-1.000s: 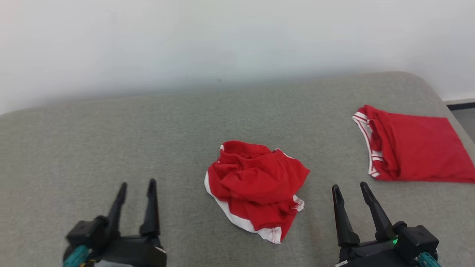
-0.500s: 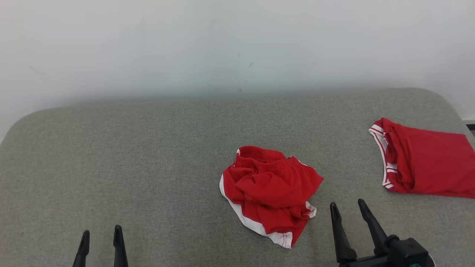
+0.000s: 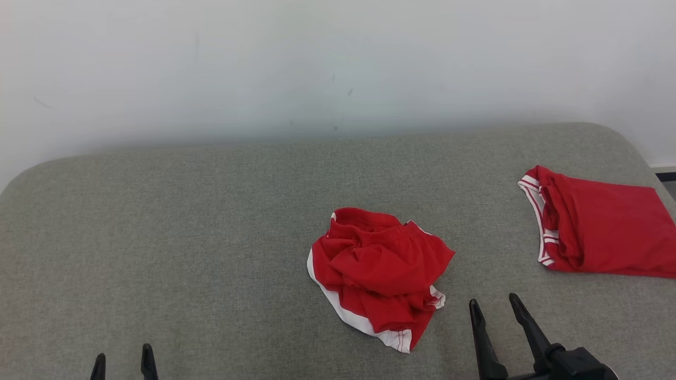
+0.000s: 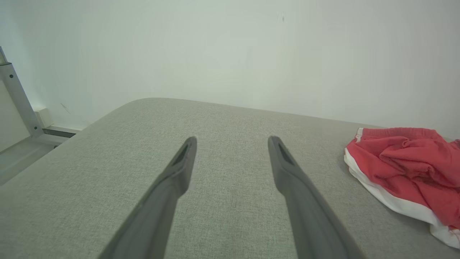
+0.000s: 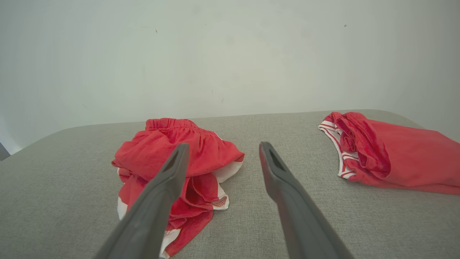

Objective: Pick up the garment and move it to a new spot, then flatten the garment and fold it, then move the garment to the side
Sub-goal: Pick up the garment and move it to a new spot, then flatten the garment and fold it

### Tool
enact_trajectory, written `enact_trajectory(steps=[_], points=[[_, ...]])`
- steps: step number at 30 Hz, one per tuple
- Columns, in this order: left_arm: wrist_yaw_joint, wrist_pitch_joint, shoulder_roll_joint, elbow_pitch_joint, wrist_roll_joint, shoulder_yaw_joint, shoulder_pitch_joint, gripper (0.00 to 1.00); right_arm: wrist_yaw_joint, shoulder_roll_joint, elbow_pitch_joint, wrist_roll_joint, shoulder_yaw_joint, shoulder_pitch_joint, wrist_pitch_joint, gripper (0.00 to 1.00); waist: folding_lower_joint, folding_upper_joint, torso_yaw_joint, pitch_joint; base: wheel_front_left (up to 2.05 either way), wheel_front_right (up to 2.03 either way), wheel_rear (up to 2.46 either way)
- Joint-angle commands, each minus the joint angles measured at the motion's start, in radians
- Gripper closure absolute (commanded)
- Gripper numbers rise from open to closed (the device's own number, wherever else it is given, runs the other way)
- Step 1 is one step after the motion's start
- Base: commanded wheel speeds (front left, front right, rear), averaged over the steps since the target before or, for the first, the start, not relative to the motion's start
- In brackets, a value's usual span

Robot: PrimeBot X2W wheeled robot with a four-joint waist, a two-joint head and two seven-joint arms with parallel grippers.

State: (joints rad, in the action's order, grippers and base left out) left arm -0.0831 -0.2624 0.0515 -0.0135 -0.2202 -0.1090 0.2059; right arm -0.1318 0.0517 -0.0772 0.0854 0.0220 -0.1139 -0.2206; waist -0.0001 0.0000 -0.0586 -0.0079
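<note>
Grey cushion [image 3: 211, 237]; left claw [image 3: 122, 353], right claw [image 3: 494, 301] spread.

A crumpled red garment [image 3: 377, 277] lies on the grey cushion [image 3: 211, 237], right gripper [image 3: 493, 300] agape nearby; left gripper [image 3: 122, 352], barely visible, seems parted.

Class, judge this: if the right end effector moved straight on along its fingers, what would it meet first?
Probably bare grey cushion between the crumpled garment and the folded garment: the right end effector aims into that gap. One finger might brush the crumpled one; depth is unclear.
</note>
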Motion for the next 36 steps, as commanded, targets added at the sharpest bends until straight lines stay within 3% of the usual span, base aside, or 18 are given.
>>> enact_trajectory(steps=[1, 31, 33, 36], points=[[0.003, -0.003, -0.001, 0.0, 0.001, -0.003, 0.013, 0.0, 0.003, -0.003, 0.003, -0.003, 0.002, -0.004, -0.005, 0.0, 0.0001, 0.0, 0.0, 0.0, 0.0, 0.0, 0.0], [-0.006, -0.003, -0.001, -0.054, -0.018, 0.031, -0.001, 0.0, 0.003, -0.003, -0.01, 0.028, 0.023, 0.022, 0.0, 0.0, 0.0001, 0.0, -0.033, 0.019, 0.0, 0.0, 0.0], [-0.016, 0.0, 0.014, -0.067, -0.021, 0.048, -0.03, 0.0, 0.003, -0.003, -0.01, 0.026, 0.022, 0.02, -0.001, 0.0, 0.0001, 0.0, -0.043, 0.023, 0.0, 0.0, 0.0], [-0.033, 0.087, 0.061, -0.068, -0.018, 0.1, -0.09, 0.0, 0.003, -0.003, -0.011, 0.028, 0.019, 0.022, -0.003, 0.0, 0.0001, 0.0, -0.063, 0.035, 0.0, 0.0, 0.0]])
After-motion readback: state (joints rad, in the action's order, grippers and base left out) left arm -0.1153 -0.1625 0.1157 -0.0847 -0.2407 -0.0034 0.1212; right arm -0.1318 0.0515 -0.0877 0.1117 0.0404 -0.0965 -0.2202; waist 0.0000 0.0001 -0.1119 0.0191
